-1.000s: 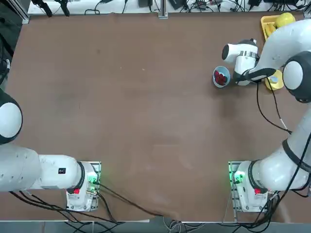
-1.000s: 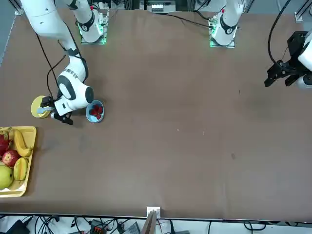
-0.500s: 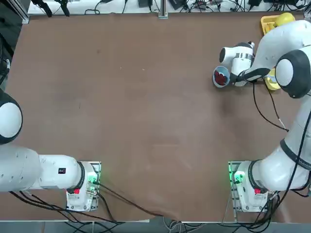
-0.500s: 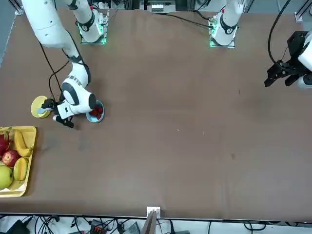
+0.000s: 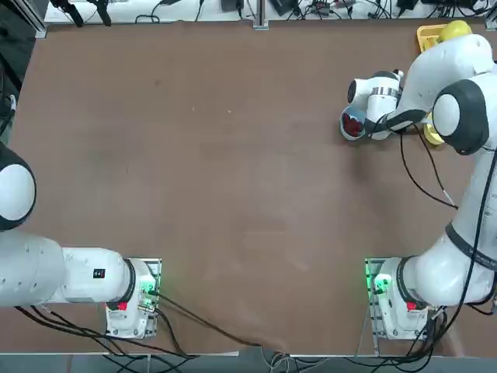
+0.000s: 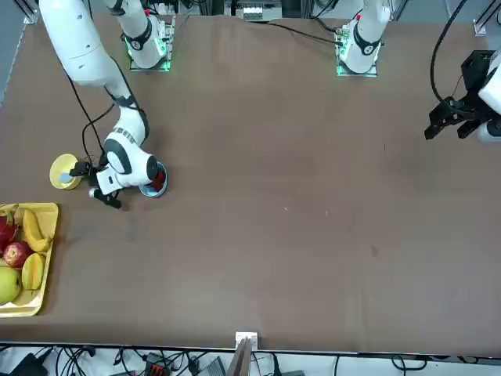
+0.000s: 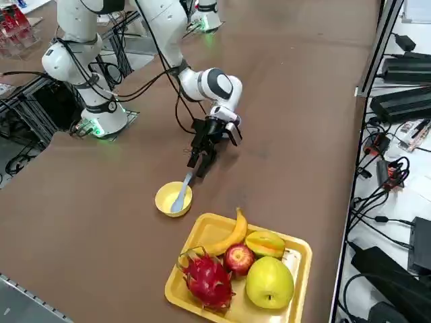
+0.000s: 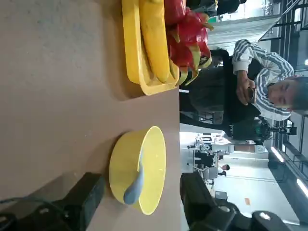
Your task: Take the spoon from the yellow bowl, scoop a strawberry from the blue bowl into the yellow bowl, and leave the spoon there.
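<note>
Top view: the matte brown bench [image 5: 233,171] is being crossed by the smooth white right arm, whose wrist is hiding only an edge of the round blue bowl [image 5: 352,124]; most of it, with something red inside, is being shown. The yellow bowl [image 5: 429,137] is being reduced to a sliver beside the arm, and the right end effector is not being made out here.

Front view: the yellow bowl [image 6: 64,171] is being seen as a plain round dish with the pale spoon [image 6: 66,178] lying in it. The right end effector [image 6: 88,179] is being held just beside its rim, black fingers apart. The blue bowl [image 6: 154,181] is half covered by the wrist.

Right side view: the spoon [image 7: 182,193] is being shown as glossy plastic, scoop in the yellow bowl [image 7: 172,199], handle leaning over the rim toward the end effector [image 7: 199,162]. A rectangular yellow tray [image 7: 296,258] of fruit is lying nearby.

Right wrist view: the two dark fingers [image 8: 84,197] are being held wide, either side of the yellow bowl [image 8: 144,163], gripping nothing. The tray [image 8: 137,53] is being cut off at the edge.
</note>
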